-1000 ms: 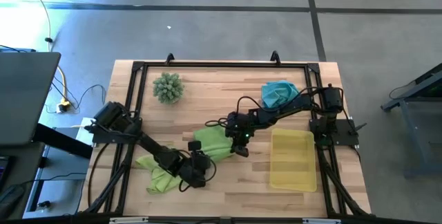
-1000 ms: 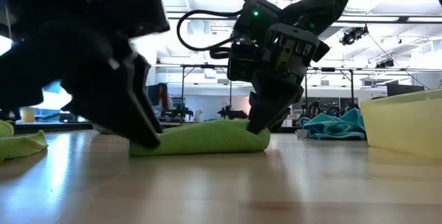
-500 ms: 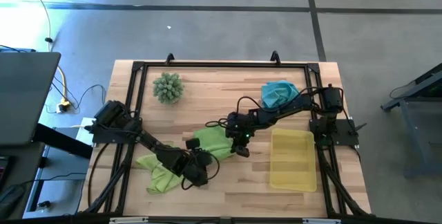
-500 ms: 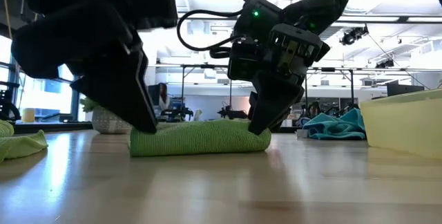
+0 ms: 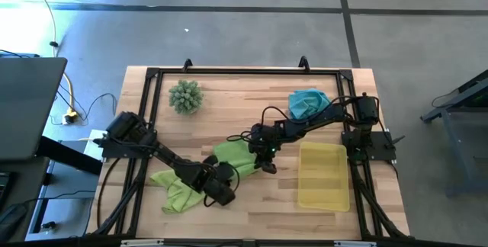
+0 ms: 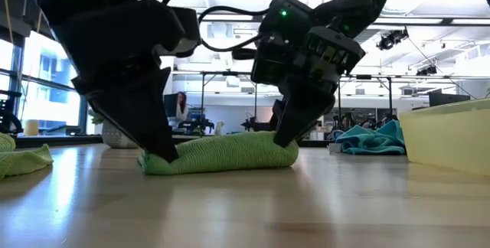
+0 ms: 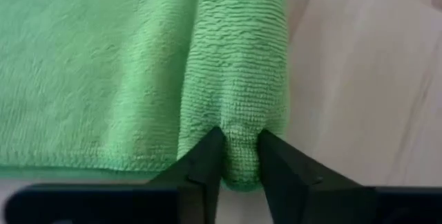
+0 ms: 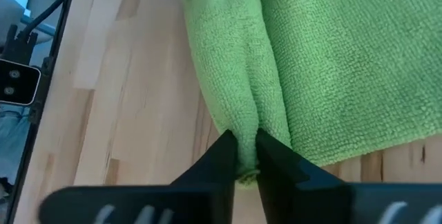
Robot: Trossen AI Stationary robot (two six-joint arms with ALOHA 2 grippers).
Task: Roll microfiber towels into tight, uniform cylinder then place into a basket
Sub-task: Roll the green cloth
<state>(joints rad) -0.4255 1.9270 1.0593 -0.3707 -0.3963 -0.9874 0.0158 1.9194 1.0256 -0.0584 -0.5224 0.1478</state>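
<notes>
Left gripper (image 7: 238, 156) and right gripper (image 8: 243, 156) each clamped on opposite ends of green towel's (image 5: 232, 158) rolled edge, keeping roll even; basket (image 5: 323, 175) just beside it.

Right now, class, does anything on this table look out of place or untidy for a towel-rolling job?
Yes. The teal towel lies crumpled at the far edge and a second green towel lies rumpled near the left arm. The spiky green ball is no towel. The left gripper and right gripper pinch the ends of the half-rolled green towel.
</notes>
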